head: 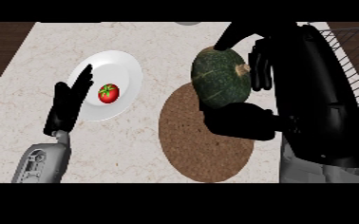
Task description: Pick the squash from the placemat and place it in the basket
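Near edge of the worktop (42, 52): round brown placemat (200, 147), bare across its near part.

Left side, near edge: left hand (69, 105), fingers straight and together, pointing up, resting in front of a white plate (123, 66). It holds nothing. A tomato (108, 93) lies on the plate, apart from the task.

Right of middle: right hand (263, 83) is wrapped round the squash (221, 78), thumb under it, fingers curled over its top and far side. The dark green squash sits over the placemat's far edge; it looks lifted, though contact with the mat cannot be ruled out.

Far right corner: wire basket (344, 47), mostly hidden behind the right forearm.

Judgement: pick made or nearly so. Left to do: carry to the far right, lower into the basket, let go.
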